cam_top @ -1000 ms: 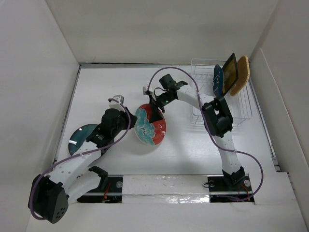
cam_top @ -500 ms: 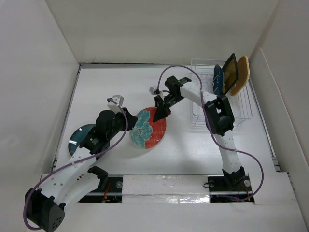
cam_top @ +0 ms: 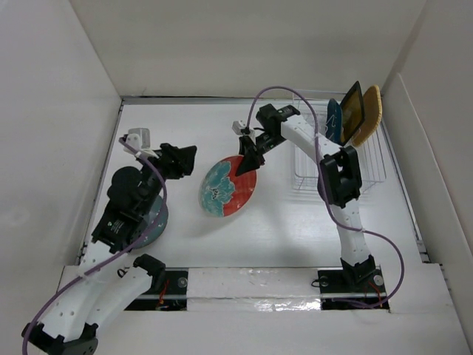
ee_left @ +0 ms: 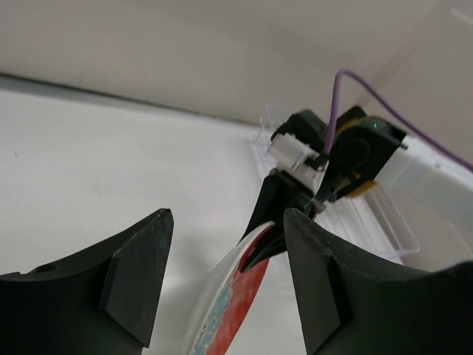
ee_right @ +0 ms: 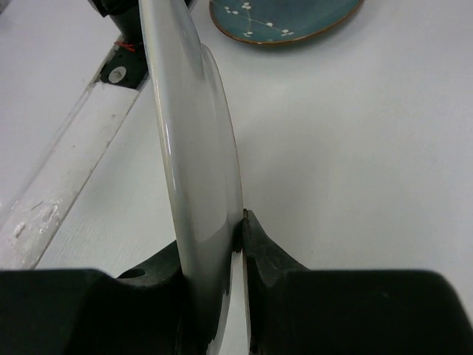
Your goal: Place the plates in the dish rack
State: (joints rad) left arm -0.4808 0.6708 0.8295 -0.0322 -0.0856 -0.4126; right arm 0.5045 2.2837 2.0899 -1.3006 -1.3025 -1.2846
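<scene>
**Red plate gripped on edge over a white table, three plates standing in the rack**

The work surface is a plain white table (cam_top: 281, 229), closed in by white walls (cam_top: 259, 44) on the left, far and right sides. Both arm bases sit on a strip along the near edge. There are five plates, one rack and two grippers.

Nearest, on the base side of the left gripper (cam_top: 182, 159), the round teal-grey plate (ee_right: 284, 16) lies flat on the table, partly covered by the left arm. The left gripper's fingers (ee_left: 137, 274) stand wide apart with nothing between them.

To its right, the right gripper (cam_top: 247, 161) is clamped on the rim of the red plate with teal flowers (cam_top: 225, 188). This plate hangs steeply tilted on that gripper's near-left side. The right wrist view shows its pale underside edge-on between the pads.

Farther off, to the right of the right gripper, stands the clear dish rack (cam_top: 369, 166). Three plates stand upright side by side at its far end. From left to right these are the dark blue leaf-shaped plate (cam_top: 334, 122), the square black-rimmed yellow plate (cam_top: 352, 112) and the round orange plate (cam_top: 371, 115).
</scene>
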